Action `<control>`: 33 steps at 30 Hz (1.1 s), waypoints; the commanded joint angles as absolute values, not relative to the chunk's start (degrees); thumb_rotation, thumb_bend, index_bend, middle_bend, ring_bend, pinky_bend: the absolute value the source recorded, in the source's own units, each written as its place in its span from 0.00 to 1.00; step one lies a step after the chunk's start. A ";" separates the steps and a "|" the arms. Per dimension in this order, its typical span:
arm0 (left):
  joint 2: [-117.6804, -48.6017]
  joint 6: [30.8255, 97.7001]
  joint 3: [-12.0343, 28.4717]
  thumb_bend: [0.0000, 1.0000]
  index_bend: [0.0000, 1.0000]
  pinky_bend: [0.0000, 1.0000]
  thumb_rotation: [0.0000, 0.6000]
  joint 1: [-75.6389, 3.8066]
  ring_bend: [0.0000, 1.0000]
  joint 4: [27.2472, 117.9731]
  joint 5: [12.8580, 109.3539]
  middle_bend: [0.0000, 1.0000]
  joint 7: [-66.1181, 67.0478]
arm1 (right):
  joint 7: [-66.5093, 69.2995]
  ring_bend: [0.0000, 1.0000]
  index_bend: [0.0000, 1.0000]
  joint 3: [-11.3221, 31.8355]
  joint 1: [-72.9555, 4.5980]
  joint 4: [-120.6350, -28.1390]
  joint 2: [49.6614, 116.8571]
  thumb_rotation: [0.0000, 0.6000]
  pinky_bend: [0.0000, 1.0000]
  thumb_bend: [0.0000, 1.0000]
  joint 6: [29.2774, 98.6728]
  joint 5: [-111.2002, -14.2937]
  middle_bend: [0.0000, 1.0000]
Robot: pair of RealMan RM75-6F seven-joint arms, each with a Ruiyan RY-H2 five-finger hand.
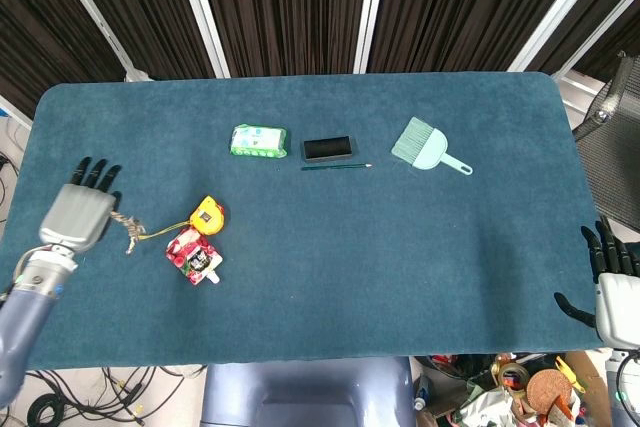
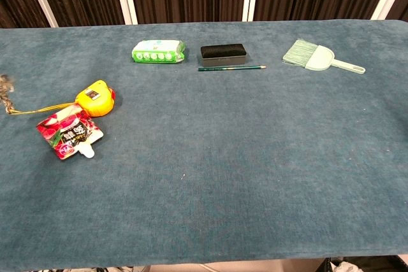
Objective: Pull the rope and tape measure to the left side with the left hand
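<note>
One rope (image 1: 128, 232), one tape measure (image 1: 207, 214), one pouch (image 1: 196, 256), one wipes pack (image 1: 259, 140), one eraser (image 1: 328, 148), one pencil (image 1: 336, 166), one brush (image 1: 426, 145).
</note>
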State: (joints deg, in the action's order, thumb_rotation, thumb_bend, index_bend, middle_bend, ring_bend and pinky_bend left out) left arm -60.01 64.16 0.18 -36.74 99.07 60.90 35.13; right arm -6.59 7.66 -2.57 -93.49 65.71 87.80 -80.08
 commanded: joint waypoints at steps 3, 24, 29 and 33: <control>-63.68 63.05 2.09 0.30 0.13 0.00 1.00 -38.27 0.00 98.91 60.39 0.00 35.39 | -6.50 0.08 0.08 7.68 -2.59 -93.43 65.73 1.00 0.16 0.07 87.82 -80.11 0.00; -65.22 78.08 -3.75 0.22 0.06 0.00 1.00 -28.87 0.00 113.31 74.27 0.00 35.29 | -6.37 0.08 0.08 7.70 -2.63 -93.36 65.72 1.00 0.16 0.07 87.78 -80.12 0.00; -64.52 84.29 -6.04 0.22 0.07 0.00 1.00 -22.84 0.00 111.50 79.50 0.00 27.82 | -6.25 0.08 0.08 7.64 -2.64 -93.37 65.64 1.00 0.16 0.07 87.74 -80.25 0.00; -63.21 87.88 -7.19 0.22 0.07 0.00 1.00 -19.19 0.00 108.58 84.26 0.00 21.00 | -6.21 0.08 0.08 7.69 -2.64 -93.29 65.63 1.00 0.16 0.07 87.79 -80.23 0.00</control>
